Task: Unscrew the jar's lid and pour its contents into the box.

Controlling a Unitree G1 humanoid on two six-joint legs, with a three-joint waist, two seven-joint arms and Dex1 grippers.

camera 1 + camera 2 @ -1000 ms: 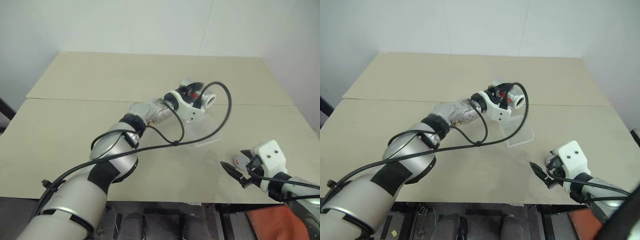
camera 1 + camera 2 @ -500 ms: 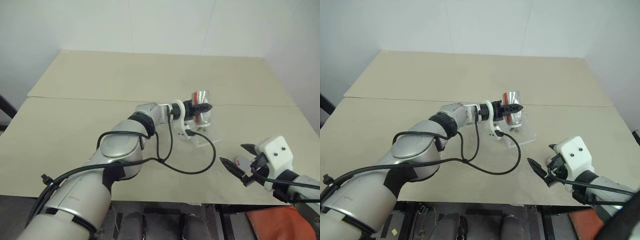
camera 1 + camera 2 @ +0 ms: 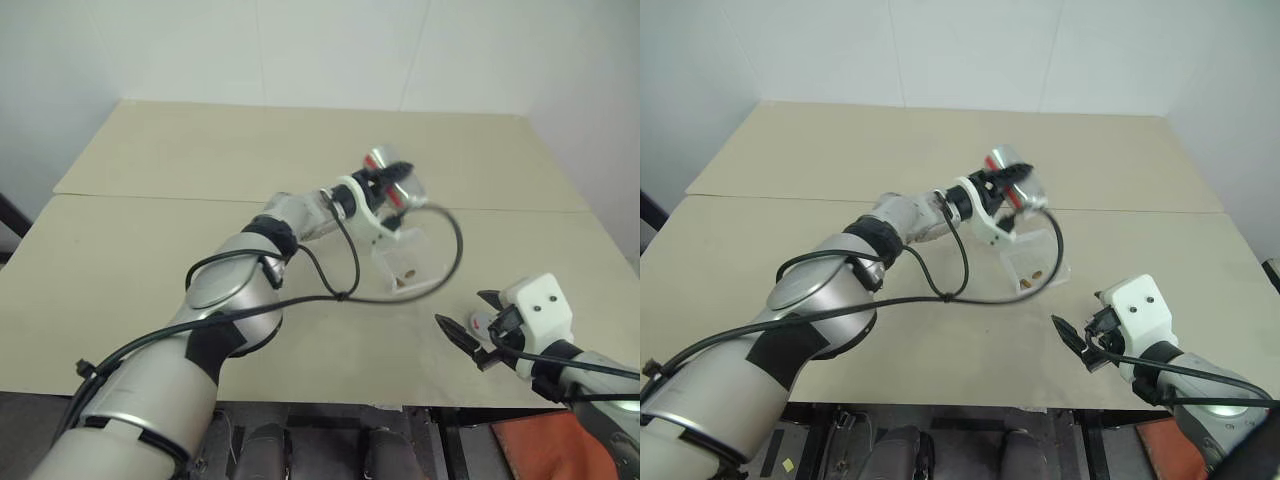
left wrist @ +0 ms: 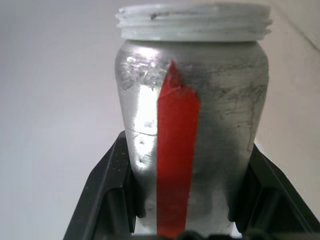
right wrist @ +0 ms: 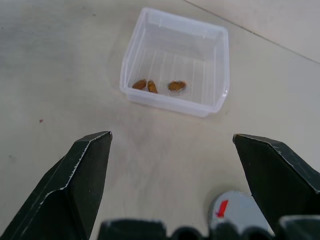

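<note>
My left arm stretched forward, fingers (image 4: 107,200) clamped on the silvery, red-striped jar (image 4: 192,125) above the clear square box (image 5: 176,62) right of the surface's (image 3: 150,250) middle, brown contents (image 5: 152,85) inside, right fingers (image 5: 85,170) spread wide, empty.

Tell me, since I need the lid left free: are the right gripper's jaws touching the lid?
Apart. In the right wrist view the right gripper has its jaws spread wide, and the lid lies on the table between them, bare tabletop to its left.

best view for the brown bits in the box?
Right wrist view: three brown bits lie plainly inside the clear box. The eye views show only tiny brown specks in it; the left wrist view shows the jar instead.
</note>
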